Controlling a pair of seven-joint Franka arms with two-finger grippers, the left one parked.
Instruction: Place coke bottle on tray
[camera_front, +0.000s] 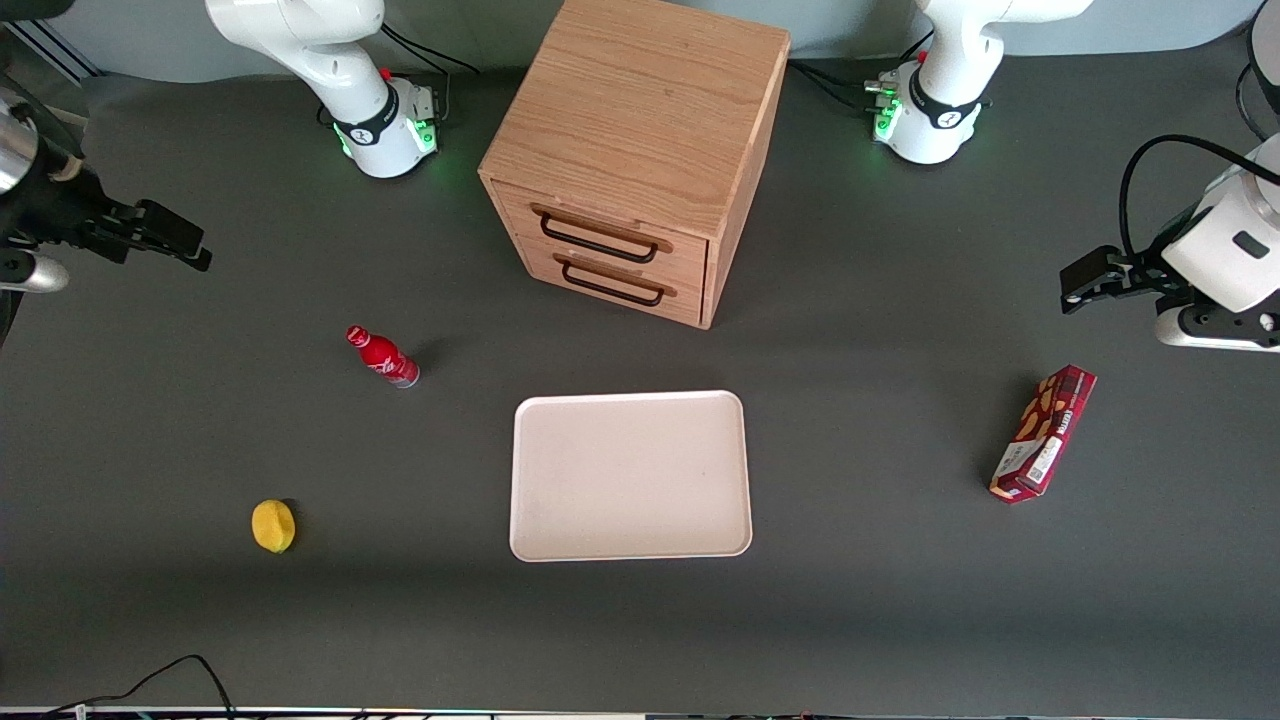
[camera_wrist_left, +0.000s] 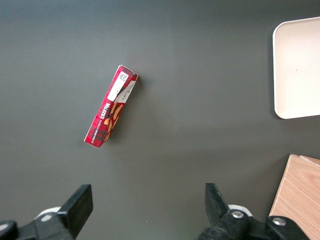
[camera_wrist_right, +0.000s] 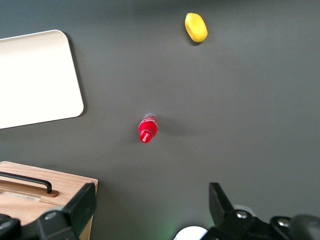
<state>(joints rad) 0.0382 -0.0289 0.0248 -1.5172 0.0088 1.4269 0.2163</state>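
The coke bottle (camera_front: 383, 357), small and red with a red cap, stands upright on the dark table, apart from the tray toward the working arm's end. It also shows in the right wrist view (camera_wrist_right: 147, 128). The cream-white tray (camera_front: 630, 475) lies flat and bare in front of the drawer cabinet; it also shows in the right wrist view (camera_wrist_right: 37, 77). My right gripper (camera_front: 195, 248) is open and empty, held high above the table at the working arm's end, well away from the bottle. In the right wrist view the gripper (camera_wrist_right: 152, 200) has its jaws wide apart with nothing between them.
A wooden drawer cabinet (camera_front: 630, 150) with two drawers stands farther from the front camera than the tray. A yellow lemon (camera_front: 273, 526) lies nearer the front camera than the bottle. A red snack box (camera_front: 1043, 432) lies toward the parked arm's end.
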